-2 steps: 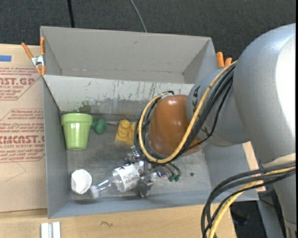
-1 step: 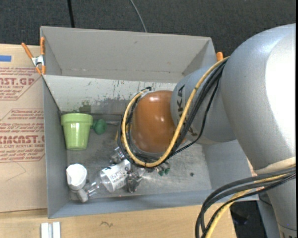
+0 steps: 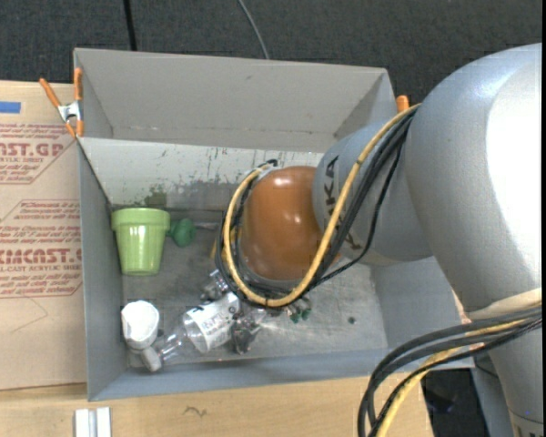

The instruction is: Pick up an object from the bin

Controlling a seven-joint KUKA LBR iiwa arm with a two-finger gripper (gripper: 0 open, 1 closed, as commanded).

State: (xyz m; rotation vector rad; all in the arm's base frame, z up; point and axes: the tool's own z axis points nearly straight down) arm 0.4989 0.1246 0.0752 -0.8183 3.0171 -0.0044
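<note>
The arm's orange cover [image 3: 278, 221] hangs over the middle of the grey bin [image 3: 237, 89]. The gripper [image 3: 246, 321] is low beside a clear bottle [image 3: 200, 326], and a green cup [image 3: 140, 238] sits near the left wall.

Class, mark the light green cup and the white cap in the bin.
light green cup [image 3: 141, 244], camera view, on its side wall.
white cap [image 3: 139, 320], camera view, on its rounded top.

Beyond the far wall of my bin [image 3: 227, 89] lies a dark floor [image 3: 391, 16]; a thin black cable [image 3: 248, 12] and a black pole [image 3: 125, 7] cross it there.
</note>
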